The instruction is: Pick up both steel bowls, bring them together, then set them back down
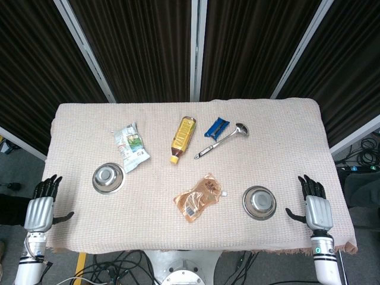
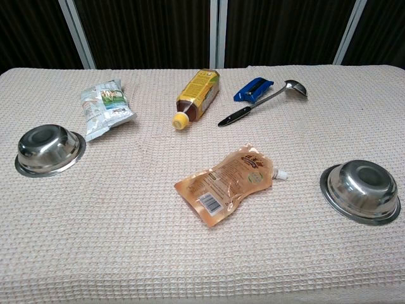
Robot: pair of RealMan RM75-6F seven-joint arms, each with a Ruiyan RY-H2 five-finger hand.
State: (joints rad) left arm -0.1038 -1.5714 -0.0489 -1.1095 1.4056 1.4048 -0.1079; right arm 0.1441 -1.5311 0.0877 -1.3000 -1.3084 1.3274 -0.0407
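Two steel bowls lie upside down on the cloth. The left bowl (image 1: pixel 108 178) (image 2: pixel 49 148) sits near the table's left side. The right bowl (image 1: pixel 259 202) (image 2: pixel 361 190) sits near the front right. My left hand (image 1: pixel 43 206) hovers at the table's left edge, flat with fingers stretched out, holding nothing, well left of its bowl. My right hand (image 1: pixel 314 205) lies the same way by the right edge, a short way right of the other bowl. Neither hand shows in the chest view.
Between the bowls lies an orange pouch (image 1: pixel 200 197) (image 2: pixel 229 183). Further back are a snack packet (image 1: pixel 130 146), a yellow bottle on its side (image 1: pixel 183 138), a small blue packet (image 1: pixel 217 127) and a steel ladle (image 1: pixel 222 140). A beige waffle cloth (image 1: pixel 285 148) covers the table.
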